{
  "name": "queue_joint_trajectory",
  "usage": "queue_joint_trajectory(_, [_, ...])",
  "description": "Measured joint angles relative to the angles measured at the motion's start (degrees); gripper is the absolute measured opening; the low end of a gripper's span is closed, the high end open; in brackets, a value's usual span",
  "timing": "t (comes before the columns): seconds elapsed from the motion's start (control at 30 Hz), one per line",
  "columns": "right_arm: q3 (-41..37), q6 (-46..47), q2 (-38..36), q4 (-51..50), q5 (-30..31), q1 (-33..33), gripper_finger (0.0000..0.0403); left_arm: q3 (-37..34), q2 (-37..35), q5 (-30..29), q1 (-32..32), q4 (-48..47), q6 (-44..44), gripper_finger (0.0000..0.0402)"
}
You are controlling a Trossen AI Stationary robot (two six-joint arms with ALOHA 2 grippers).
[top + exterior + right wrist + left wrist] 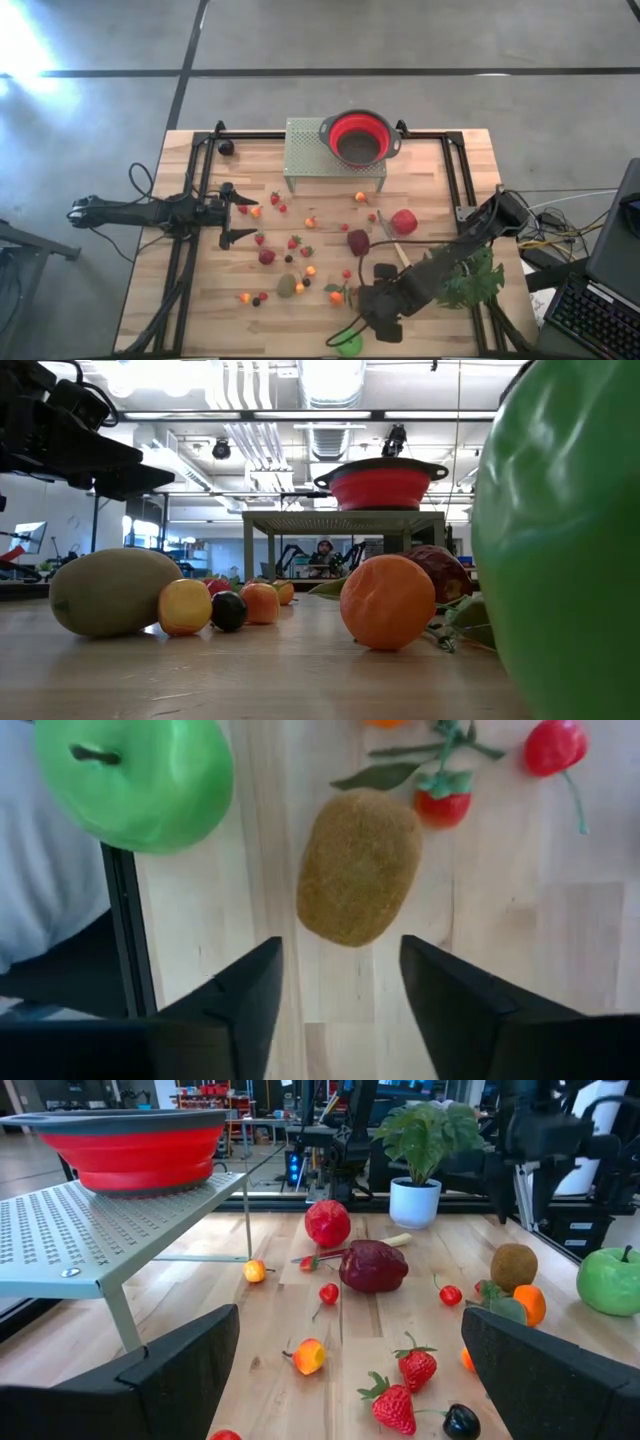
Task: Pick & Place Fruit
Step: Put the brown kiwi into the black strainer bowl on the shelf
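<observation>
Brown fuzzy kiwi (358, 866) lies flat on the wood table (200, 310), near the front edge, long axis roughly in line with the right gripper's (340, 995) reach, slightly skewed. Right gripper fingers are spread, just short of it, not touching. Green apple (135, 780) just beside. Left gripper (340, 1370) spread wide, holding nothing, over the table's left side.

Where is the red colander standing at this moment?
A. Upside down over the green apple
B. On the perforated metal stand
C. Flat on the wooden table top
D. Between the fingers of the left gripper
B: the red colander sits upright on top of the perforated metal stand, raised above the wooden table.
</observation>
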Motion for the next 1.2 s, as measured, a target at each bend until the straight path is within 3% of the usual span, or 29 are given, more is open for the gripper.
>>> queue_joint_trajectory(0.4, [0.0,-1.95,-0.03,3.58,0.11,-0.79,0.0308,0.0,0.0,0.0,-0.02,0.0,0.0,0.0388])
queue_joint_trajectory(0.63, [-0.22,-2.43,-0.03,4.01,3.18,-1.03,0.0349,0.0,0.0,0.01,-0.01,-0.01,0.0,0.0388])
queue_joint_trajectory(1.2, [-8.27,0.12,0.08,11.09,4.36,-1.03,0.0364,0.0,0.0,0.01,-0.02,-0.01,0.0,0.0388])
